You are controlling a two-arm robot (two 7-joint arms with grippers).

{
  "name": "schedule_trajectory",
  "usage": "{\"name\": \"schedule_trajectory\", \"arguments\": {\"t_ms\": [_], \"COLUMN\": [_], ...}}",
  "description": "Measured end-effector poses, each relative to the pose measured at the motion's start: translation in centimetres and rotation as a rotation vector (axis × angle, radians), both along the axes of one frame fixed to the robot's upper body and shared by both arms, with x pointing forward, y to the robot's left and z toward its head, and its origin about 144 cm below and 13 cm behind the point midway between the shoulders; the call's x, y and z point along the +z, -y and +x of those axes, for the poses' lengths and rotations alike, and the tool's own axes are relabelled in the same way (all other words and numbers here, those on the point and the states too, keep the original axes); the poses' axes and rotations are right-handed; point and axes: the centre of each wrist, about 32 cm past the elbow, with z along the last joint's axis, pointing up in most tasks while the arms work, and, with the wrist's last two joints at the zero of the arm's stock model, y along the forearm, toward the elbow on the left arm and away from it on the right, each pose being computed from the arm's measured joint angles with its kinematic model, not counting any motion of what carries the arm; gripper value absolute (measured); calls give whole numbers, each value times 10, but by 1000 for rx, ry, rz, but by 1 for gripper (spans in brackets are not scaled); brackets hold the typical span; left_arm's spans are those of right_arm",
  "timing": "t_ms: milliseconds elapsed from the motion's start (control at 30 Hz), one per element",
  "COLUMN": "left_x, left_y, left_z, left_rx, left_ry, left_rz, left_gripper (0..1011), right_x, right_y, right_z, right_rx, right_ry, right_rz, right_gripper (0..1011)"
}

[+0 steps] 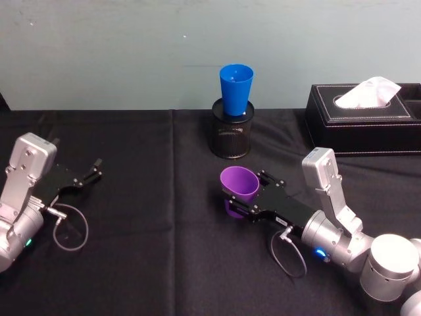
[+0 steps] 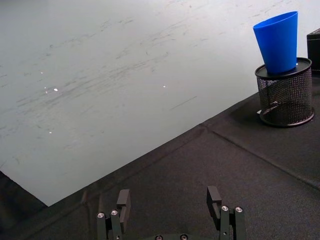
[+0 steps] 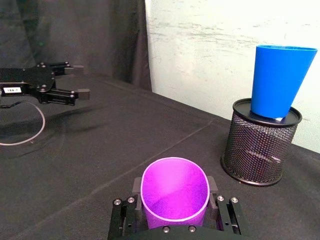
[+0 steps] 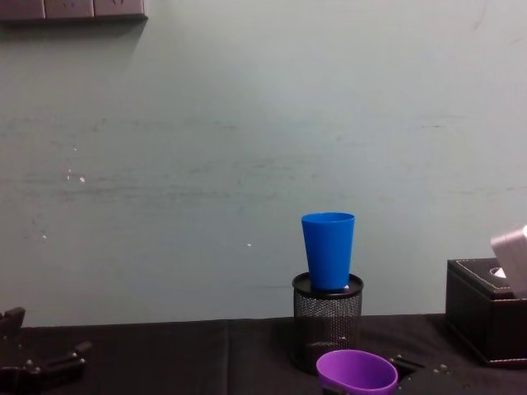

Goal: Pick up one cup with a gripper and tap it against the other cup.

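Left gripper: sits over the left part of the table, fingers spread, nothing between them. It is well apart from both cups and takes no part.

Purple cup: centre-right of the table, near the front. The right gripper holds it across the body, one finger against each outer side. The right wrist view shows the mouth pressed slightly oval. The cup is tilted, not upright, with its mouth open upward. Whether its base is off the cloth cannot be settled.

Blue cup: upright, mouth up, its narrow base standing on top of the mesh holder by the back wall. It therefore sits higher than the purple cup.

Governing relation: from the right gripper the blue cup lies straight ahead, a little to the robot's left, and above. The right arm is much the nearer. Judgement: the tap needs a lift and a forward reach, meeting the blue wall side-on and lightly, since the perch looks easy to upset.

Tissue box: far right, clear of that line.
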Motion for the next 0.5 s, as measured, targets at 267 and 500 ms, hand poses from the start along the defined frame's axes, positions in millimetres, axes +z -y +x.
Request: {"name": "schedule_trajectory", "arguments": {"t_ms": [267, 500], "left_x": [0, 0], "left_y": [0, 0], "left_z": [0, 0], "left_rx": [0, 0], "left_ry": [0, 0], "left_rz": [0, 0], "left_gripper": [1000, 1000], "right_x": [0, 12], "right_y": [0, 3], "right_z": [0, 0], "right_rx": [0, 4], "right_ry": [1, 16], "right_rz": [0, 1], "right_gripper": [723, 723]}}
